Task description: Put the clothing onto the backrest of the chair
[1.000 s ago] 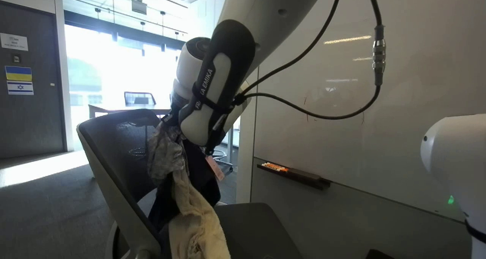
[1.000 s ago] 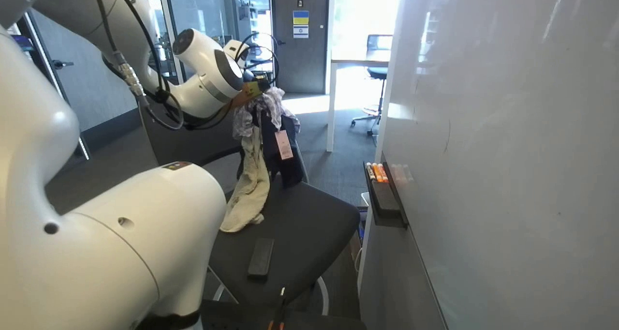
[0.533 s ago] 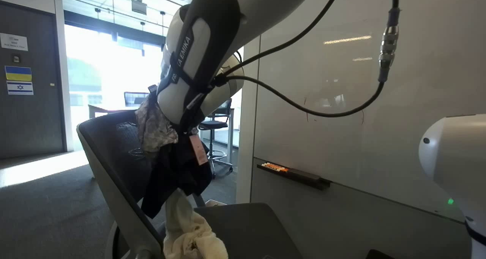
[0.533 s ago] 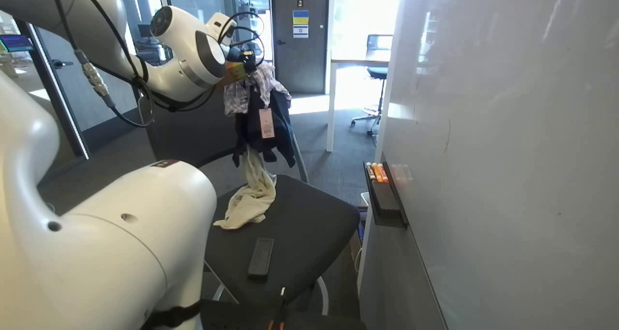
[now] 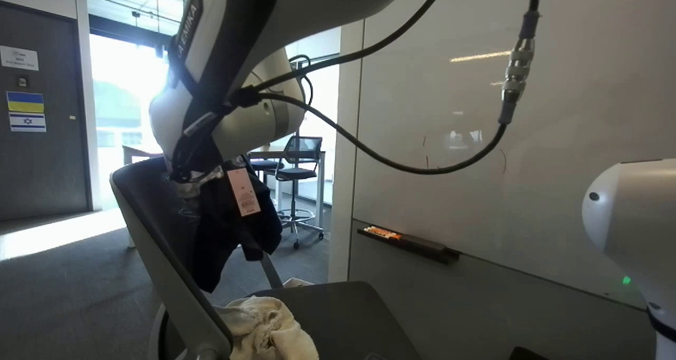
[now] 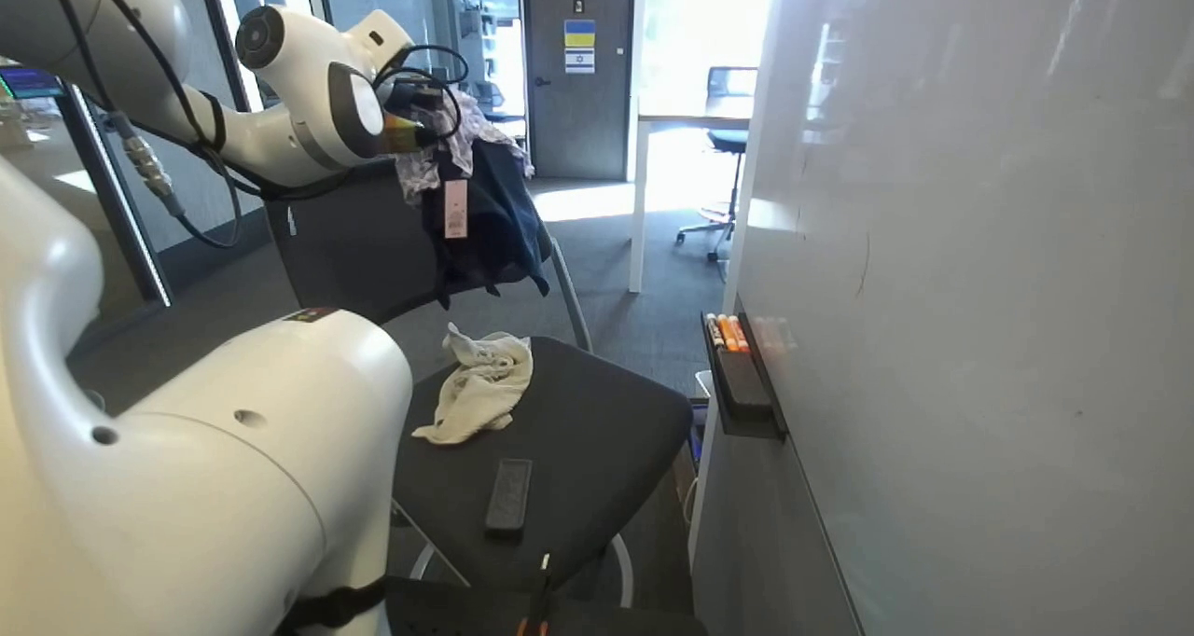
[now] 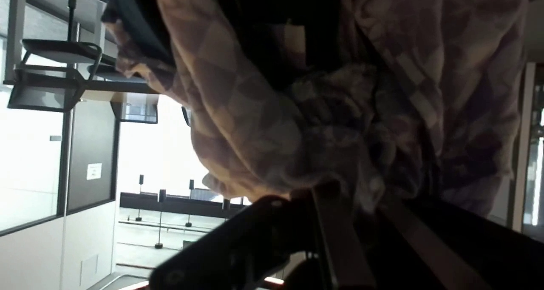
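The clothing is a dark navy garment [image 6: 490, 212] with a pale patterned part and a pink tag; the dark part also shows in an exterior view [image 5: 222, 223]. It hangs in front of the right part of the chair backrest [image 6: 340, 244], its hem above the seat; contact with the backrest cannot be told. My gripper [image 7: 357, 200] is shut on the patterned fabric, which is bunched between the fingers in the wrist view. In an exterior view the gripper [image 6: 424, 137] is at backrest-top height. A cream cloth [image 6: 485, 384] lies crumpled on the seat, apart from the garment.
A black oblong object [image 6: 508, 496] lies on the chair seat [image 6: 606, 421]. A whiteboard [image 6: 979, 291] with a marker tray [image 6: 743, 380] stands beside the chair. A table [image 6: 695, 118] and another chair stand behind. Arm cables [image 5: 369, 143] loop beside the wrist.
The gripper has risen and moved toward the backrest, carrying the dark garment with it. The cream cloth, earlier hanging from under the garment, has dropped off and lies on the seat.
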### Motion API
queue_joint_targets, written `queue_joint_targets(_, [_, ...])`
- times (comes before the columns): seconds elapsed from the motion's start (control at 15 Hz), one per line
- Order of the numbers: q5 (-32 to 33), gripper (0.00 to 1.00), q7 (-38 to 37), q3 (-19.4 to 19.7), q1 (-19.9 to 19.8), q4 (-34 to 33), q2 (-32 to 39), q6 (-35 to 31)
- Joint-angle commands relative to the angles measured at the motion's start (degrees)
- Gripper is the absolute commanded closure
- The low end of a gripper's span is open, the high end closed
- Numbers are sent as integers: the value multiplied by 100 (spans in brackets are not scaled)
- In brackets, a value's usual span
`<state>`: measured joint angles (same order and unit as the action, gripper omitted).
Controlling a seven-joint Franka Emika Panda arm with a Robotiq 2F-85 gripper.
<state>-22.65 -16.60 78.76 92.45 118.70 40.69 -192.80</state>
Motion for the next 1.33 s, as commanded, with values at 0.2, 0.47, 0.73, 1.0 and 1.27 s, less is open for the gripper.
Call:
queue_joint_targets(0.2, [-1083, 95, -820, -350, 54, -1029, 388, 105])
queue_joint_targets(0.47, [-908, 94, -869, -530, 121, -1760, 230, 1059])
queue_joint_targets(0.73, [-385, 65, -1243, -784, 69, -2072, 257, 2008])
queue_joint_targets(1.0, [184, 44, -1569, -1115, -50, -2046, 123, 2544])
queue_joint_targets(1.27, [658, 14, -1813, -1275, -153, -2102, -27, 3067])
